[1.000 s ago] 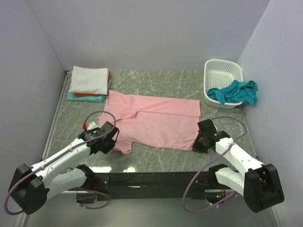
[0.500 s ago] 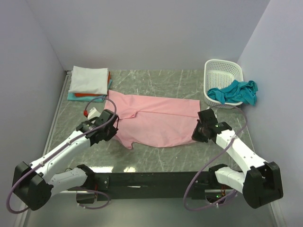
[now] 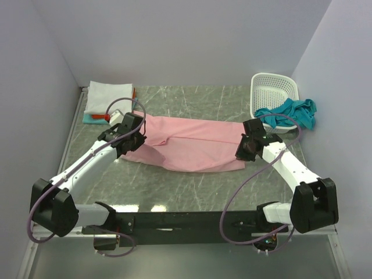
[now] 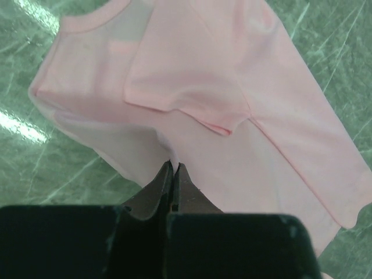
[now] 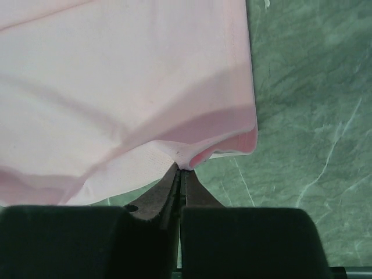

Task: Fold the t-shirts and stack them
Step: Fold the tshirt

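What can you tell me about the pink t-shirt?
The pink t-shirt is soft, thin cloth, plain light pink, with a short sleeve and round collar showing. It lies sideways across the green marbled table, partly doubled over. The left gripper and right gripper each pinch an edge, one at each end.

You're looking at a plain pale pink shirt, a green table veined with white, a white lattice basket, a teal shirt and a white shirt.

pink t-shirt: half-folded, centre | folded stack: far-left | teal t-shirt: crumpled, far-right
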Robot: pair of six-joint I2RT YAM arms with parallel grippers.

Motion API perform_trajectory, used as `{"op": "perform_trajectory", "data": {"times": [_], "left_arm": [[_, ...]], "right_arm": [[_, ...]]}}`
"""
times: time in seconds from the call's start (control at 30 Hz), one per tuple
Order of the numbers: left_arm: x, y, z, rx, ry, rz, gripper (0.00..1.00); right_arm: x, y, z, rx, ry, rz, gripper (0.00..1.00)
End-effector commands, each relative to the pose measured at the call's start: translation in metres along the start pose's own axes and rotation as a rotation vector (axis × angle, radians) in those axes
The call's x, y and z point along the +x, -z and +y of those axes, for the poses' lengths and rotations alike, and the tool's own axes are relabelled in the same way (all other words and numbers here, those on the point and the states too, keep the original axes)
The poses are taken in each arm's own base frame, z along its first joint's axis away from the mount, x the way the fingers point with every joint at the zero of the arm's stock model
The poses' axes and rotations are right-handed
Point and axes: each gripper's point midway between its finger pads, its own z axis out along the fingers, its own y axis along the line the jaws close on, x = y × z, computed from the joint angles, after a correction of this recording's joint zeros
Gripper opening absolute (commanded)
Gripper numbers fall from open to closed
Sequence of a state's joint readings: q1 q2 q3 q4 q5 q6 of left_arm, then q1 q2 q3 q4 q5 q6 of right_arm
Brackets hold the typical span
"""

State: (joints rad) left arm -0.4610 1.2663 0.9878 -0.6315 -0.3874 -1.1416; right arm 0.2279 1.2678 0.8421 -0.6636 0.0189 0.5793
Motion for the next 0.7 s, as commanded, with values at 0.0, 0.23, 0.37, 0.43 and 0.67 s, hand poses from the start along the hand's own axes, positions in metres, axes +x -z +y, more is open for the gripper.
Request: {"op": "perform_trajectory", "data": {"times": [0.0,0.23,0.37,0.43,0.67], "left_arm": [[-0.025,0.003,-0.023,0.067,-0.003,-0.052,0.01],[-0.055,0.000,-0.039,0.102,-0.016,-0.119,0.01],[-0.064,-0.008,-0.048,0.102,-0.037,-0.130,0.01],[-0.067,-0.014,-0.055,0.108,-0.044,-0.133,0.01],[-0.079,-0.034,-0.076,0.113,-0.089,-0.152,0.01]], "right_arm": [[-0.021,0.005,0.006,0.001,0.020,-0.034,0.00],[-0.034,0.002,0.007,0.022,0.020,-0.037,0.00],[-0.042,0.001,0.008,0.026,0.018,-0.043,0.00],[-0.044,-0.001,0.007,0.028,0.014,-0.042,0.00],[-0.051,-0.012,0.005,0.030,-0.016,-0.035,0.00]]}}
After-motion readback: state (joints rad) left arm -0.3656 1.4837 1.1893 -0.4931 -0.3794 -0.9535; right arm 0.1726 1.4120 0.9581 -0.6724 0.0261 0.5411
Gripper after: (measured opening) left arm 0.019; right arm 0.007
